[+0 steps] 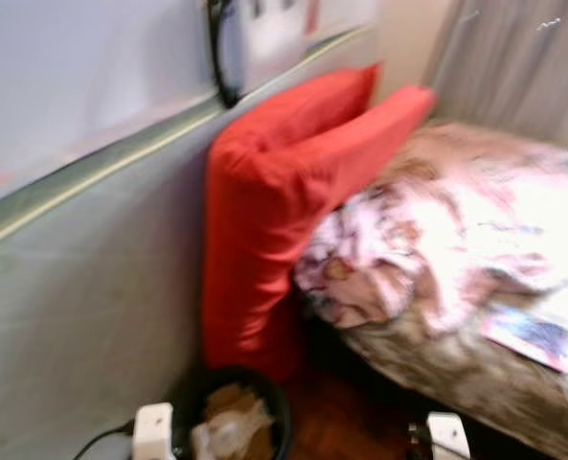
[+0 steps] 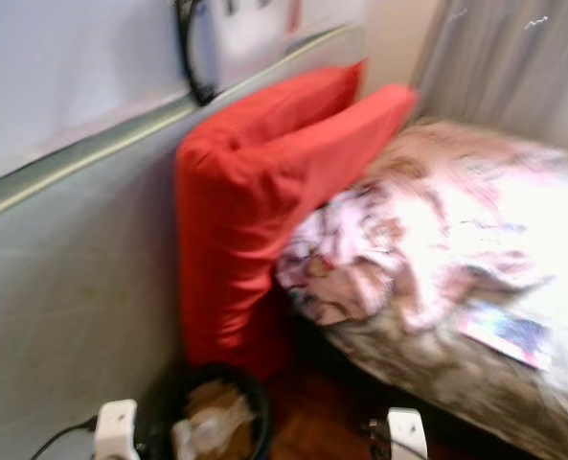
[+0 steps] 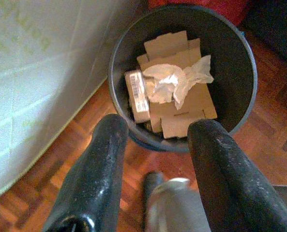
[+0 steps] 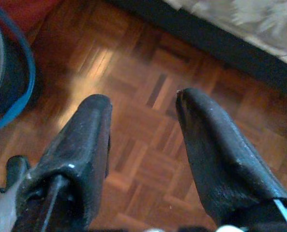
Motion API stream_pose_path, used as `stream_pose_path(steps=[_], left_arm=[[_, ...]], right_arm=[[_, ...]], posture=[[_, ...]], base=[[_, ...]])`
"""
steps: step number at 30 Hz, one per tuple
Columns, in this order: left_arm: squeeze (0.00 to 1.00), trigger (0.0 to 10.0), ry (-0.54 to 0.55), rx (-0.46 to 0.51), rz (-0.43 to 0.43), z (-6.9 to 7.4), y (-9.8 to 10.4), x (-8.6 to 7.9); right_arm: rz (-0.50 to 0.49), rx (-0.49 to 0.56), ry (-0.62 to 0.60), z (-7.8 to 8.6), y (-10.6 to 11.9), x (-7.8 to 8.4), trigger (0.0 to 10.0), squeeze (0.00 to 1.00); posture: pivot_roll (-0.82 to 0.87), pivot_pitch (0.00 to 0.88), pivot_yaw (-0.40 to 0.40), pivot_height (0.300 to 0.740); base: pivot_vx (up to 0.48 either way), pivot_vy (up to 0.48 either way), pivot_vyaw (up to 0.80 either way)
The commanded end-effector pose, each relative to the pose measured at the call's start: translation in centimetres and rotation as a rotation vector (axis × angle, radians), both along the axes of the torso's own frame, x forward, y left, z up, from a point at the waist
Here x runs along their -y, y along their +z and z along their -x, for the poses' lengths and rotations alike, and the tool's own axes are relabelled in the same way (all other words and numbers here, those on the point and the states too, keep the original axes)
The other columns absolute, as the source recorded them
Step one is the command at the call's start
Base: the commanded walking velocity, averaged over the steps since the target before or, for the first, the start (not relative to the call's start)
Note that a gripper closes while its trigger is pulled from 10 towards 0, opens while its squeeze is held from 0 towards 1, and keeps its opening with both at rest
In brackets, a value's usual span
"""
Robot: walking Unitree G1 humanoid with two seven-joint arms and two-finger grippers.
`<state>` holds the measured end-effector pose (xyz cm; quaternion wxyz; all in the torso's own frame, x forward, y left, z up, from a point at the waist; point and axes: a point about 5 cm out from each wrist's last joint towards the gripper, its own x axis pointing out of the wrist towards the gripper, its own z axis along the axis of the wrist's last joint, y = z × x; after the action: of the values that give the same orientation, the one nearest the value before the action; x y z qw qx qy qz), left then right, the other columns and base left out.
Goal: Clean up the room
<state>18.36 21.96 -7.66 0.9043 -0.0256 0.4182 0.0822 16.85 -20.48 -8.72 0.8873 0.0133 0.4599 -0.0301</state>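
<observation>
While the head views are blurred, both wrist cams are sharp. Left gripper hangs w/ fingers spread apart, nothing between them – just past the fingertips sits a dark round bin on parquet floor. Inside bin: flattened cardboard, crumpled white paper on top of it, small labelled box nearer the left-hand finger as shown. Pale wall panel beyond that finger. Right gripper also parted & empty over bare parquet; bin rim at the edge beyond one finger, bed base beyond the tips. Head view – red cushions upright against wall, beside bed w/ rumpled floral bedding; booklet on the bed edge.
</observation>
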Motion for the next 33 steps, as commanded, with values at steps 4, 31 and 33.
stream_pose_path(steps=[4,31,33], left_arm=[[0.00,10.0,0.000,-0.026,-0.009,0.6,-0.2,-0.4],[0.00,10.0,-0.054,-0.016,-0.042,0.0,0.1,-0.7],[0.00,10.0,-0.054,-0.016,-0.039,0.0,0.1,-0.6]], right_arm=[[-0.024,0.006,-0.003,0.1,-0.1,-0.6,10.0,0.00],[-0.052,0.054,-0.013,-0.9,0.1,-3.2,10.0,0.00],[-0.046,0.053,-0.012,-0.8,0.1,-3.0,10.0,0.00]], posture=[[0.07,0.000,-0.021,0.740],[0.05,0.002,0.020,0.740],[0.05,0.003,0.016,0.740]], base=[[0.000,0.000,-0.37],[0.000,-0.220,0.00],[0.000,-0.337,0.00]])
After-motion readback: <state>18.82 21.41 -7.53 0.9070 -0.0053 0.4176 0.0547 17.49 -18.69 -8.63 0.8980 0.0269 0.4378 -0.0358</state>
